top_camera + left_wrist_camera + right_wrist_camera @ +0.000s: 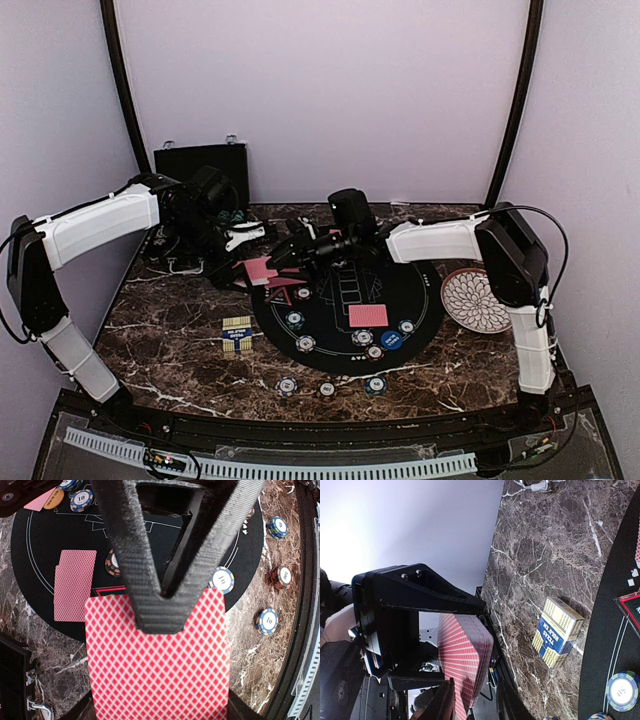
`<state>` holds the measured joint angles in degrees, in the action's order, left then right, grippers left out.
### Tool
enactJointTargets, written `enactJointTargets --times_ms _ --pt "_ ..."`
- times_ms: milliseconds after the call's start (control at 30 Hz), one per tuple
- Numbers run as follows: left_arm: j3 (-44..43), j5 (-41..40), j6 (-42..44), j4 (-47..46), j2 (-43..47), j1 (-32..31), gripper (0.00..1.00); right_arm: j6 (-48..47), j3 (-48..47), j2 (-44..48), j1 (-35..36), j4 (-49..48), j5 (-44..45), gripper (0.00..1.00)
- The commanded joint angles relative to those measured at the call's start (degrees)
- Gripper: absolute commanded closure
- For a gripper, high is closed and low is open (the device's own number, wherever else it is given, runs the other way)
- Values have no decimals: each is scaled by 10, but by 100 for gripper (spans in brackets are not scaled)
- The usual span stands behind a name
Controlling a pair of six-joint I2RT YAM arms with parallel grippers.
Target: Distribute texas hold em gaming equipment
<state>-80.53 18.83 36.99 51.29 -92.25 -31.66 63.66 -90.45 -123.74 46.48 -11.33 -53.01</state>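
Over the marbled counter (180, 350), red-backed playing cards (157, 665) are being clamped by the left gripper (160, 610), with fingers of the right gripper (472, 705) spread astride them; light and slick, 1 card is probably best being pinched edgewise.

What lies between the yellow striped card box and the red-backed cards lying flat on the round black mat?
Two small round striped-edged poker chips, a farther chip and a nearer chip, both on the black mat, in the top external view.

Top view high, from behind; wrist views close, apparently sharing the red-backed cards (155, 670)
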Motion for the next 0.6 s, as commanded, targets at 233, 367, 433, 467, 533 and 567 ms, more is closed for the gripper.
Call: enactJointTargets --times_ms 233,367,433,467,533,567 --pt "-3 7 -3 -2 16 3 100 7 11 36 1 -25 -12 88" --pt "-2 6 -3 -1 16 3 100 14 16 39 -2 -33 -16 92" --pt "-2 6 -3 -1 16 3 100 16 19 42 -4 -33 -16 93" --pt "-2 5 -3 -1 17 3 100 18 21 44 -6 -36 -15 95" --pt "-2 4 -3 -2 17 3 100 32 32 47 -9 -56 -15 97" --pt "-2 3 -3 -2 17 3 100 42 37 49 -11 -70 -16 98"
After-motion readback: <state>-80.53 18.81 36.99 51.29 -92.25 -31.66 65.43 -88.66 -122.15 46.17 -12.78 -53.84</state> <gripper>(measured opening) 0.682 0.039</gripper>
